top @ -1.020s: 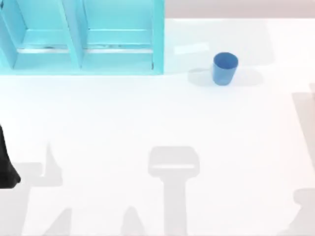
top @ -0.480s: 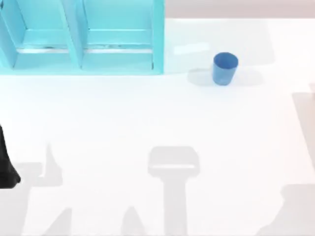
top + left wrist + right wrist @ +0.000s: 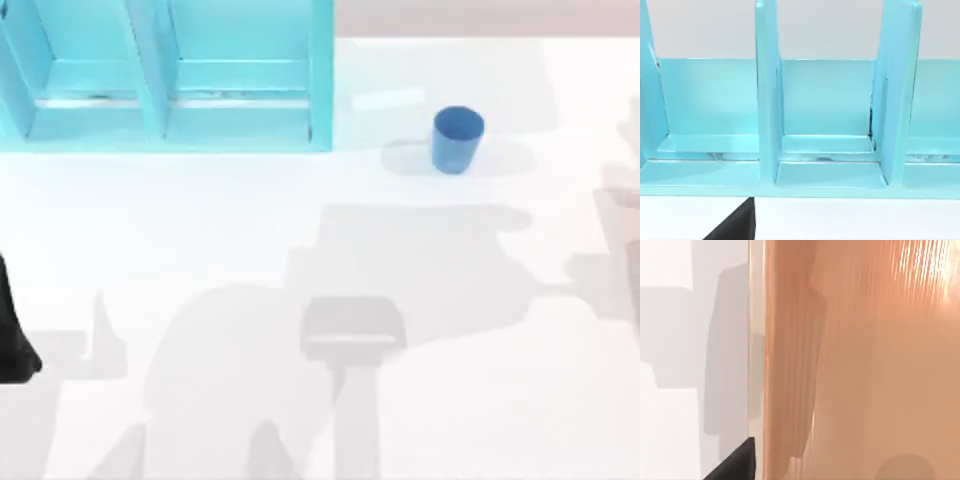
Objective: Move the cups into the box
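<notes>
Small round matte blue cup upright on white table right of light-blue partitioned box, left wrist view facing box compartments, right wrist view showing orange floor beyond table edge, left arm at left edge, jaw state impossible to tell

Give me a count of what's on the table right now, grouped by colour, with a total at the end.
Dark blue: 1, the cup, upright on the table right of the box.
Light turquoise: 1, the box with dividers, at the far left of the table.
Total: 2 things.
</notes>
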`<state>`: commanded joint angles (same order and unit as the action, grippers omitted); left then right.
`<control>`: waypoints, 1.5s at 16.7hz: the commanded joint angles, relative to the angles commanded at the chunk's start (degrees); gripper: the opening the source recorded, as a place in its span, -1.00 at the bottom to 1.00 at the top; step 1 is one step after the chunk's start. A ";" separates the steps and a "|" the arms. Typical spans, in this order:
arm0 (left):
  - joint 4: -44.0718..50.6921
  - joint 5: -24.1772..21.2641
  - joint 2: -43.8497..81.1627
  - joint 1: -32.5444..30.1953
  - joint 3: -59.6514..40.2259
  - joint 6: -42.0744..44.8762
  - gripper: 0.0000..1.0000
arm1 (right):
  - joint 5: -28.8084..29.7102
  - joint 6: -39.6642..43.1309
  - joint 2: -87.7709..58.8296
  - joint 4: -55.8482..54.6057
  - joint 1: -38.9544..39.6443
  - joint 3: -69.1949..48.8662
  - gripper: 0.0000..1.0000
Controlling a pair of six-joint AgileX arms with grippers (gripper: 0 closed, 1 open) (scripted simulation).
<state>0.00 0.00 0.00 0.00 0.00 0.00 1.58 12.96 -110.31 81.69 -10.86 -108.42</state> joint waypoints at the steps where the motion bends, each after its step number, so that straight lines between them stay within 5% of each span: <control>1: 0.00 0.00 0.00 0.00 0.00 0.00 1.00 | 0.55 -3.61 -3.08 -0.97 3.54 -3.26 1.00; 6: 0.00 0.00 0.00 0.00 0.00 0.00 1.00 | 2.80 -20.17 -17.70 -6.17 19.21 -17.83 1.00; 11: 0.00 0.00 0.00 0.00 0.00 0.00 1.00 | 3.89 -29.74 -27.08 -9.94 26.91 -26.53 1.00; 25: 0.00 0.00 0.00 0.00 0.00 0.00 1.00 | 4.06 -30.38 -34.00 -19.53 27.59 -24.45 1.00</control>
<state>0.00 0.00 0.00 0.00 0.00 0.00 5.64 -17.42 -144.31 62.16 16.73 -132.87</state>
